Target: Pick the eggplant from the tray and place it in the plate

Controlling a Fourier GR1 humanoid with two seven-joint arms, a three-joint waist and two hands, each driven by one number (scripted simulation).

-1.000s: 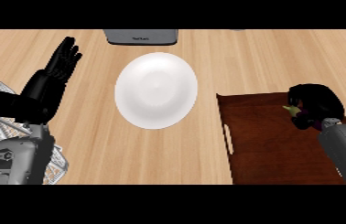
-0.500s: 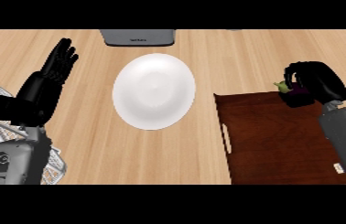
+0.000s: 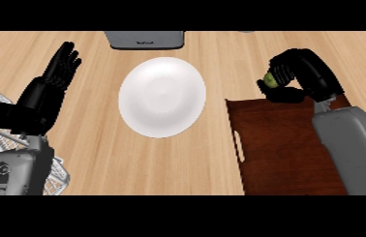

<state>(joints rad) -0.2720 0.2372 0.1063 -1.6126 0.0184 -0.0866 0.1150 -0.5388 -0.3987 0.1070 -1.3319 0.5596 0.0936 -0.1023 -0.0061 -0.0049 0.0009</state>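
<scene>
Right hand (image 3: pixel 297 79), upper right of frame, fingers curled round eggplant (image 3: pixel 270 80); only its green end shows, rest hidden. Hand w/ eggplant sits just above top edge of dark wooden tray (image 3: pixel 275 149), right of white plate (image 3: pixel 162 96), not over it. Plate at frame centre on wooden bench (image 3: pixel 93 149). Left hand (image 3: pixel 50 88) at left edge, fingers straight, resting. Grey appliance (image 3: pixel 145 39) at top centre.

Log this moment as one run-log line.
phase: carrying | right hand: curled round eggplant, past tray far edge | plate: bare | left hand: open, resting at left
</scene>
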